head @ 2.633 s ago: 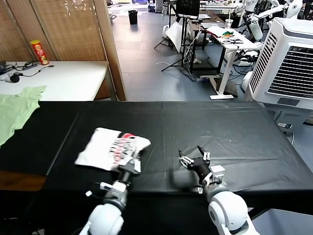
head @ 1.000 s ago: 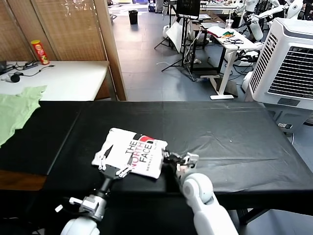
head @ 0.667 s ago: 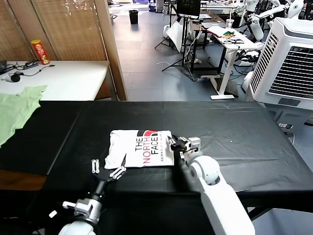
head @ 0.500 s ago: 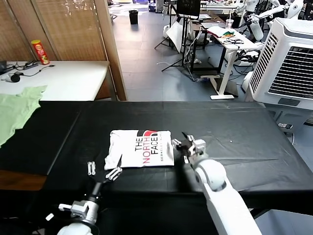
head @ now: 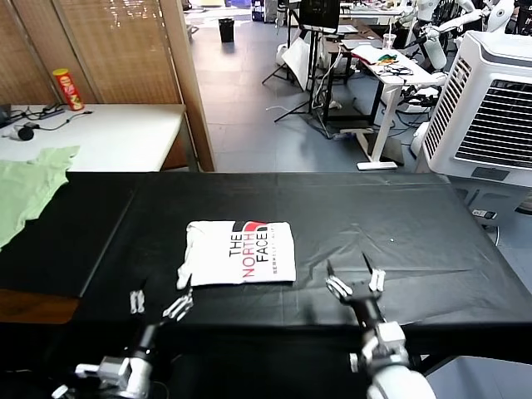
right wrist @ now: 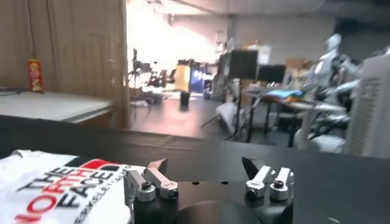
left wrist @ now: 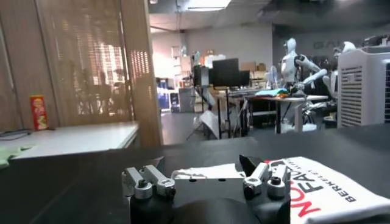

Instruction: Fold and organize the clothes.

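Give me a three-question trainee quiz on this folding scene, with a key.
1. True or false: the left end effector is gripping the folded white T-shirt.
2. Which colours is the T-shirt's lettering printed in?
3. Multiple choice: the pale green garment lies A) on the T-shirt, B) at the robot's far left of the black table, C) under the right end effector.

Key: 1. False; both end effectors are open, clear of the T-shirt. 2. Black and red. 3. B.

Black end effector (right wrist: 207,181), silver fingers (right wrist: 149,182) (visible screws).
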{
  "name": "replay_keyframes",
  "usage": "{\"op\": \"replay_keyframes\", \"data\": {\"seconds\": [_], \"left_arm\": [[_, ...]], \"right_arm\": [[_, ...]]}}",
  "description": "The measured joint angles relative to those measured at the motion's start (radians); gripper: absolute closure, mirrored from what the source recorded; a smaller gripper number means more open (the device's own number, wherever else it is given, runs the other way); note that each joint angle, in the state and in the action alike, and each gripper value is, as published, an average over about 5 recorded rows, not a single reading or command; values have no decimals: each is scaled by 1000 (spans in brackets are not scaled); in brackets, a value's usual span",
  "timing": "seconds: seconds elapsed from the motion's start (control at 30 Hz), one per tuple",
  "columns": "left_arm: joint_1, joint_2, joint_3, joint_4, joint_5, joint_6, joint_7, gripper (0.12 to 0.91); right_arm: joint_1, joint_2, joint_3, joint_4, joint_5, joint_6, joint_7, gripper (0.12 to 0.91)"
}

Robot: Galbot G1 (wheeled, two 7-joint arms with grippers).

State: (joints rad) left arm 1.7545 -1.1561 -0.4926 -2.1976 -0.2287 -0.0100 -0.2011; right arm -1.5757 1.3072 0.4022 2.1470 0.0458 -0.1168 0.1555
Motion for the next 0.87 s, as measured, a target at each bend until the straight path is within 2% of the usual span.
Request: {"op": "replay_keyframes", "data": {"seconds": [0.17,0.43,0.63,0.87], "left_arm": [[105,28,-40,-45,-65,20,-14,232],[234,52,-110,-127,-179,123,-63,232],[271,58,-137,-168,-200,192,-66,232],[273,58,-152,-179,-216,215,-64,232]], "right_arm": [[-179,-12,38,98,-12,9,26,227],[-396,-2,48,242,40,-117,91,227],[-471,10,44,291,47,-161,117,227],[-491,11,44,303,46,-164,119,227]]}}
